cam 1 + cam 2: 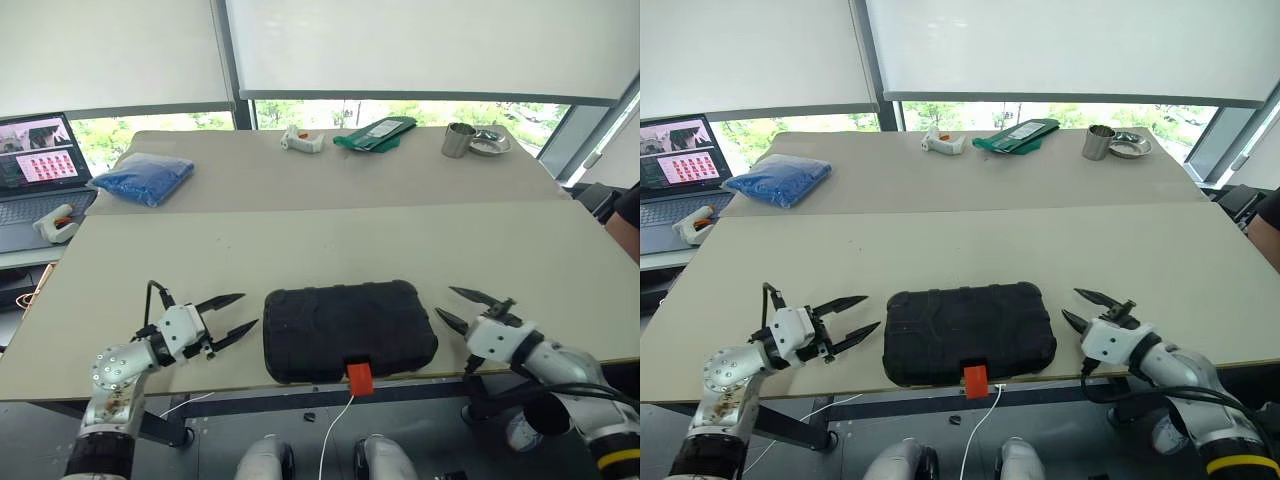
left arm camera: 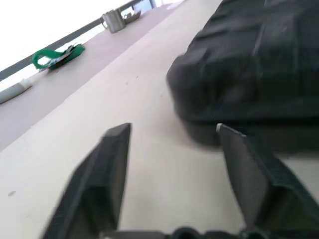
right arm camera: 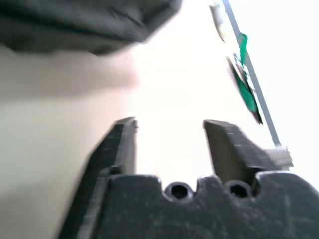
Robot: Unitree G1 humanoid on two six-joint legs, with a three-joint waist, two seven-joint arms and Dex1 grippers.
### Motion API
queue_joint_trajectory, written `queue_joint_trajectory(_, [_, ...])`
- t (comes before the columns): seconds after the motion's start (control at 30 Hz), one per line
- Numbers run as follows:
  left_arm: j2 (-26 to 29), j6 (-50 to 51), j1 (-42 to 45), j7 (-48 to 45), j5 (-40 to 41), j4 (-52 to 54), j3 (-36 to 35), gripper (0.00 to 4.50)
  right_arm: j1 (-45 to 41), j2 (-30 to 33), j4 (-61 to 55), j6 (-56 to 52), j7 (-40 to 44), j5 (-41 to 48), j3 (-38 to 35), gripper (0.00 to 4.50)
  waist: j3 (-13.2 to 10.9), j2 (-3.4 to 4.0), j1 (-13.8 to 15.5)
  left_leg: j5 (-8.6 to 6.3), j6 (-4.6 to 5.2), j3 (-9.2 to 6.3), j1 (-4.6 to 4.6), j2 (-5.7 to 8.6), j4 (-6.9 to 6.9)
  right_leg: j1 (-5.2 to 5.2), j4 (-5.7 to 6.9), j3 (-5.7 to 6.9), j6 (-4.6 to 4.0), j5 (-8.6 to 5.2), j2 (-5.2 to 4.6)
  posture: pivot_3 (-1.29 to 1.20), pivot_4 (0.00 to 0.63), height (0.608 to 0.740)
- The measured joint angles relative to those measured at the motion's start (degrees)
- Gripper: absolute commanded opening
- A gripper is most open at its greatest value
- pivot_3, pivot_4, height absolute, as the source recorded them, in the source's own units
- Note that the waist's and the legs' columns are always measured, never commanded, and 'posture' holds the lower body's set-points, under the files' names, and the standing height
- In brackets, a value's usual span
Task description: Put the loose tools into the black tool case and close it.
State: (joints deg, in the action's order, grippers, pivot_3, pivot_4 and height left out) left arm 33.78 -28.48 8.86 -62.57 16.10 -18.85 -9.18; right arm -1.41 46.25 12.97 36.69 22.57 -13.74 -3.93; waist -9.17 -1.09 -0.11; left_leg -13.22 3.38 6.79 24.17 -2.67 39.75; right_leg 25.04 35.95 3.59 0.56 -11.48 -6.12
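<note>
The black tool case (image 1: 350, 330) lay shut on the near table (image 1: 300, 250), close to its front edge, with its orange latch (image 1: 359, 379) hanging over that edge. Its contents could not be seen.

The left gripper (image 1: 238, 315) hovered just beside the case's left end, fingers spread wide and holding nothing. The right gripper (image 1: 449, 304) stood just off the case's right end, likewise spread and empty. Neither touched the case.

On the far table (image 1: 400, 175), from left to right, lay a blue bag (image 1: 143, 179), a white object (image 1: 301, 140) too small to identify, a dark green pouch (image 1: 374, 134), a metal cup (image 1: 458, 140) and a shallow metal dish (image 1: 490, 145). An open laptop (image 1: 40, 165) stood at the far left, cut off by the frame.
</note>
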Motion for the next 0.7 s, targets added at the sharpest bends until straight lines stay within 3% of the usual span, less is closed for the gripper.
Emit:
queue_joint_trajectory(0.1, [1.1, 4.2, 3.4, 0.2, 1.5, -3.0, -0.9, 3.17, 4.6, 1.2, -4.3, -4.3, 5.7, 9.2, -1.8, 3.61, 0.0, 0.0, 0.3, 0.0, 0.02, -0.04, 0.0, -0.02, 0.0, -0.06, -0.05, 0.04, 0.26, 0.14, 0.01, 0.0, 0.15, 0.74])
queue_joint_trajectory(0.2, [0.9, 9.8, 7.3, 0.7, 1.9, -3.8, -0.1, 2.38, 11.2, 3.0, -11.6, -12.4, 14.3, 21.9, -3.4, 2.53, 0.0, 0.0, 0.8, -0.02, 0.06, -0.07, 0.02, -0.01, 0.01, -0.09, -0.1, 0.05, 0.34, 0.19, 0.0, 0.0, 0.15, 0.74])
queue_joint_trajectory(0.3, [0.0, 14.3, 11.0, 0.9, 2.0, -3.6, 1.5, 1.29, 17.6, 6.4, -19.7, -20.2, 21.4, 30.9, -5.0, 1.48, 0.0, -0.01, 0.9, -0.03, 0.07, -0.1, 0.02, 0.0, 0.01, -0.13, -0.12, 0.06, 0.35, 0.2, 0.01, 0.0, 0.15, 0.74])
queue_joint_trajectory(0.43, [-1.1, 18.6, 15.9, -0.3, 1.8, -4.3, 4.9, 0.04, 24.3, 9.6, -30.4, -29.8, 27.8, 37.7, -5.5, 0.22, 0.0, -0.05, 0.9, -0.03, 0.06, -0.13, 0.01, -0.02, 0.03, -0.13, -0.13, 0.1, 0.35, 0.19, 0.04, 0.0, 0.15, 0.74])
queue_joint_trajectory(0.53, [-2.0, 20.8, 19.2, -1.8, 1.0, -6.2, 7.5, 0.0, 25.0, 10.9, -36.4, -37.4, 29.9, 39.0, -2.9, 0.04, 0.0, -0.06, 0.7, -0.03, 0.06, -0.13, 0.01, -0.05, 0.03, -0.1, -0.13, 0.09, 0.34, 0.19, 0.1, 0.0, 0.15, 0.74])
queue_joint_trajectory(0.7, [-2.5, 22.6, 22.6, -4.7, -0.2, -10.2, 10.2, 0.0, 18.0, 8.9, -39.7, -45.2, 29.4, 38.6, 2.5, 0.04, 0.0, -0.09, 0.8, -0.03, 0.06, -0.14, 0.13, -0.02, 0.06, 0.0, -0.12, 0.1, 0.26, 0.15, 0.12, 0.0, 0.15, 0.74])
